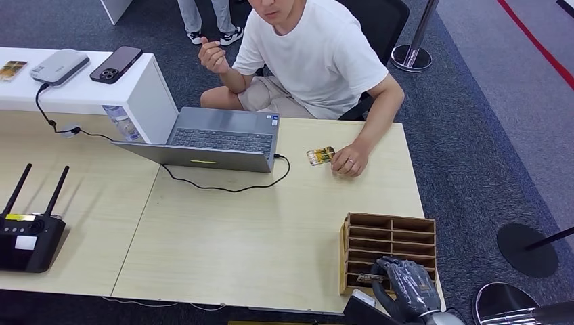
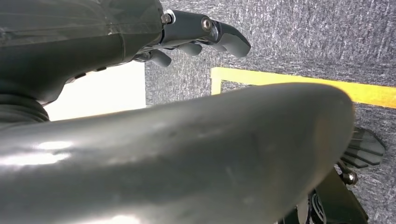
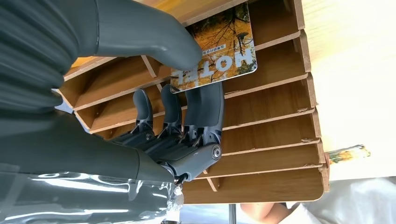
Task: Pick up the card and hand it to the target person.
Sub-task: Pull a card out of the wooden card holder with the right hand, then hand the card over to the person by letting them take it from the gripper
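Observation:
A yellow hotel card [image 3: 219, 51] with autumn trees stands partly in a slot of the wooden card rack [image 3: 271, 135]. My right hand [image 3: 177, 135] pinches it, the thumb on its printed face and the fingers [image 3: 205, 107] behind it. From above, that right hand [image 1: 406, 288] sits at the near end of the rack [image 1: 389, 233], with the card's edge [image 1: 369, 277] just showing. The person [image 1: 318, 54] in a white T-shirt sits across the table, one hand [image 1: 350, 162] resting beside a second card [image 1: 320, 155]. My left hand [image 2: 201, 32] hangs over the carpet and holds nothing.
An open grey laptop [image 1: 216, 139] with a black cable stands on the wooden table [image 1: 257, 244] between me and the person. A black remote controller is at the near left. A white side table [image 1: 145, 88] carries a phone. Stanchion bases [image 1: 528, 249] stand on the right.

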